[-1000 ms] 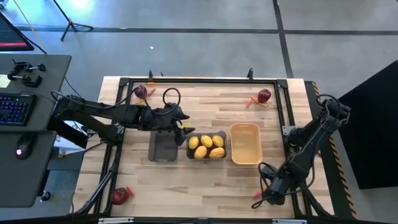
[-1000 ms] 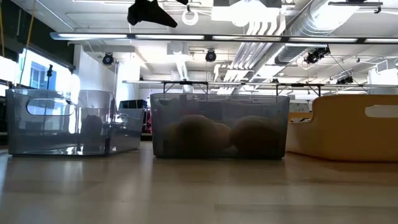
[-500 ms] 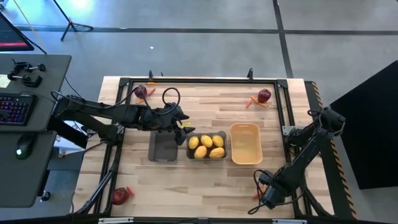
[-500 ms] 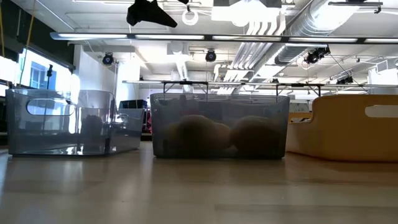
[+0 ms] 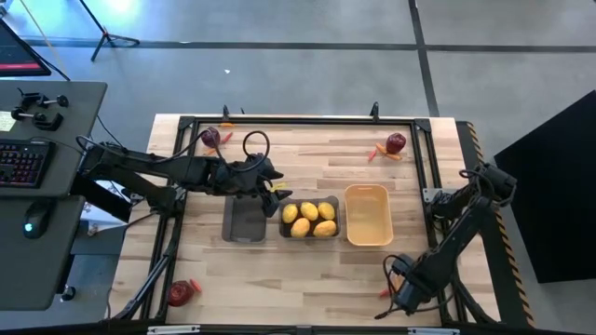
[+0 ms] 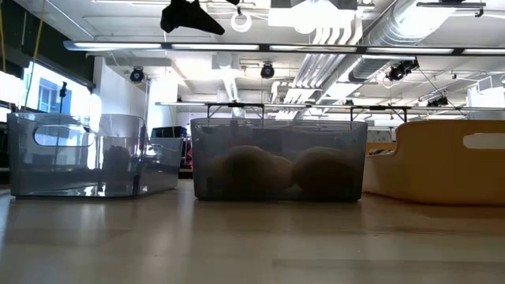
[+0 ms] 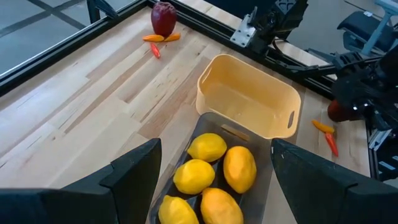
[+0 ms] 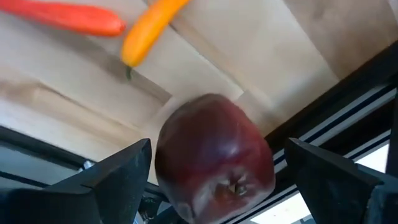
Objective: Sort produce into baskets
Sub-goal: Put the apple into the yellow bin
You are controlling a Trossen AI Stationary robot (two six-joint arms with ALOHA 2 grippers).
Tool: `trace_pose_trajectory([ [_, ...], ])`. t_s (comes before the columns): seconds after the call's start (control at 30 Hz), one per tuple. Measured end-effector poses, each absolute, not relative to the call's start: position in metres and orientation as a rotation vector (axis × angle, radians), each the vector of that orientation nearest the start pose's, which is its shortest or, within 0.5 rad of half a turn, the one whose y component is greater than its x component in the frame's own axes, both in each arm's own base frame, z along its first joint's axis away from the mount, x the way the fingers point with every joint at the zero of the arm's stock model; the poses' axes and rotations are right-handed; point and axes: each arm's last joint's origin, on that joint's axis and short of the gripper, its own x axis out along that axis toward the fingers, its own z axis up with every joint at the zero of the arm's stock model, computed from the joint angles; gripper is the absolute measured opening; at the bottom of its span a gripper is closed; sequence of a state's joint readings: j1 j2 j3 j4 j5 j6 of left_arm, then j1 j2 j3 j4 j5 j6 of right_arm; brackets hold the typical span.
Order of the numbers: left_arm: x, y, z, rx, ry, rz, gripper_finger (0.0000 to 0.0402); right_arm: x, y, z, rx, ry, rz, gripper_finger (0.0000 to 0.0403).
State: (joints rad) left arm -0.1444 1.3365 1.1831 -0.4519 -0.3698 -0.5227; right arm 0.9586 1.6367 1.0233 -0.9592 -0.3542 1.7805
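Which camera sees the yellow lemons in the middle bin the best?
The left wrist view: it looks down into the grey bin, showing the lemons clearly, past the left gripper. The high view shows the lemons small. The low view shows them as dim shapes through the bin wall. The right wrist view misses them.

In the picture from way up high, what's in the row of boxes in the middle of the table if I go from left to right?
Dark grey basket under the left end effector → grey basket of lemons → orange-yellow basket. The right end effector is down at the table's near right corner.
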Motion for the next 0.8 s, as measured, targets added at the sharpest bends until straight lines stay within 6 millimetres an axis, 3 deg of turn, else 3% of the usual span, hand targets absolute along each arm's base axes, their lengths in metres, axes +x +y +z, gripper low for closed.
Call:
trace_pose_trajectory([
  [0.8, 0.2864, -0.0311, 0.3282, -0.348, 0.514, 0.364, 0.0289, 0.1435, 0.2336, 0.1783, 0.758, 1.835, -0.621, 0.0358],
])
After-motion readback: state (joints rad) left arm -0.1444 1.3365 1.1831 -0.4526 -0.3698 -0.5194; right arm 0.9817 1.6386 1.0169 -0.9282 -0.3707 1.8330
